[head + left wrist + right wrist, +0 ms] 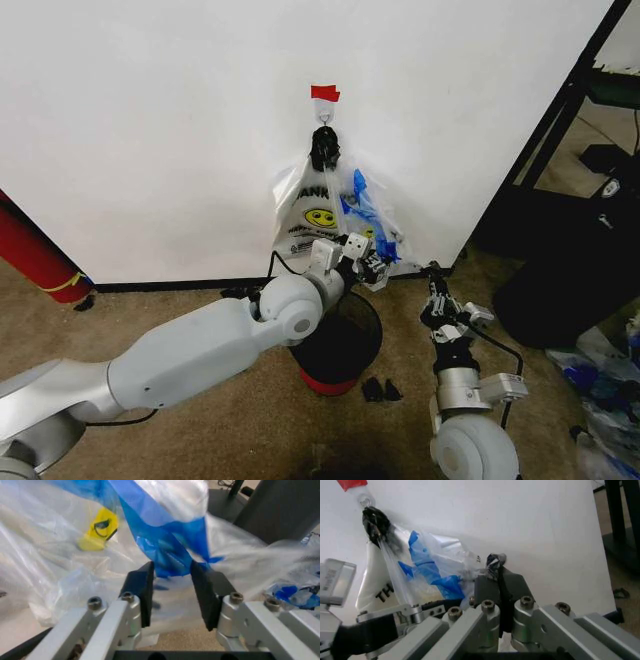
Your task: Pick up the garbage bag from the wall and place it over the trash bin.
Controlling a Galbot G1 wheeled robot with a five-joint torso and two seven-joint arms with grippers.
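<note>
Thin see-through plastic garbage bag [368, 218] with blue side panels hanging from the small hook on the plain white wall [150, 130], left gripper [171, 587] reaching it above the small round black trash bin [340, 345], jaws apart around a blue fold, right gripper [496, 578] up at the bag's lower corner, jaws pressed together on a dark scrap.

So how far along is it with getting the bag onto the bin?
Early. Nothing is finished: the bag hangs from the hook on the wall. In hand: the left claw is open around the bag's blue lower edge, not clamped. The right claw is shut, up at the bag's lower corner. Left: grip, lift the bag off the hook, and place it over the bin.
</note>
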